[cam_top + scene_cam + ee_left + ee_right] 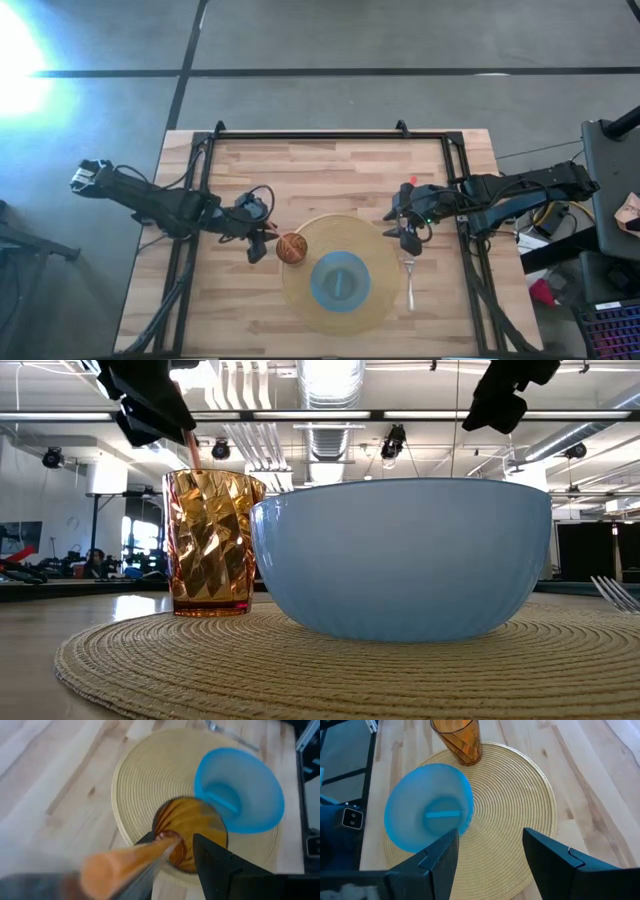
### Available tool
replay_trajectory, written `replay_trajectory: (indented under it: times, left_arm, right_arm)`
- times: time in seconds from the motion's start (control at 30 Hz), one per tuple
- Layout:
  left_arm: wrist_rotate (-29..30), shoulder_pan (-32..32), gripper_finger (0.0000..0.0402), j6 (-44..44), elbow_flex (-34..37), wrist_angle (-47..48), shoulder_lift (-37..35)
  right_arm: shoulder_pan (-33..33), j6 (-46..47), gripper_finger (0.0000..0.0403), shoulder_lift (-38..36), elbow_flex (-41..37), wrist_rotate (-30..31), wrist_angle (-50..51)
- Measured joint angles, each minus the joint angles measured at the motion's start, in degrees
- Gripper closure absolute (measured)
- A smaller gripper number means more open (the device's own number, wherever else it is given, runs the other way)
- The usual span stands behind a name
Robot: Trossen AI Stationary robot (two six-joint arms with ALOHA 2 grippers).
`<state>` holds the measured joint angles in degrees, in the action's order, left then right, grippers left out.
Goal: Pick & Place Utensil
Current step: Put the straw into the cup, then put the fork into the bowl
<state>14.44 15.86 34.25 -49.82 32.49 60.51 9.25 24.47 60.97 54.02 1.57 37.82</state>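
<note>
Wooden table point(330, 165), woven mat point(300, 295): left tool point(262, 243) has let go of perhaps a utensil point(122, 861); right tool point(408, 238) open.

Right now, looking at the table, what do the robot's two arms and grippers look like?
Both arms are dark, jointed and slim, with black cables along them. The left gripper and the right gripper each end in two dark, wedge-shaped fingers. A small green light shows near the right wrist.
</note>
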Motion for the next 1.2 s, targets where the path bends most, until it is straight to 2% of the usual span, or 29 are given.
replay_trajectory:
  times: [0.6, 0.87, 1.2]
  left_arm:
    - [-7.4, -0.39, 0.0278, 4.43, -1.26, 10.01, 0.0]
    - [-7.87, -0.39, 0.0278, 6.2, -5.16, 15.65, 0.0]
    - [-10.11, -0.39, 0.0282, 9.72, -14.27, 29.9, 0.02]
  right_arm:
    - [0.0, 1.16, 0.0188, 0.0, 0.0, -0.03, 0.09]
    - [-0.02, 1.07, 0.0188, 0.0, 0.0, -0.06, 0.11]
    - [-0.01, 1.07, 0.0188, 0.02, 0.0, -0.14, 1.36]
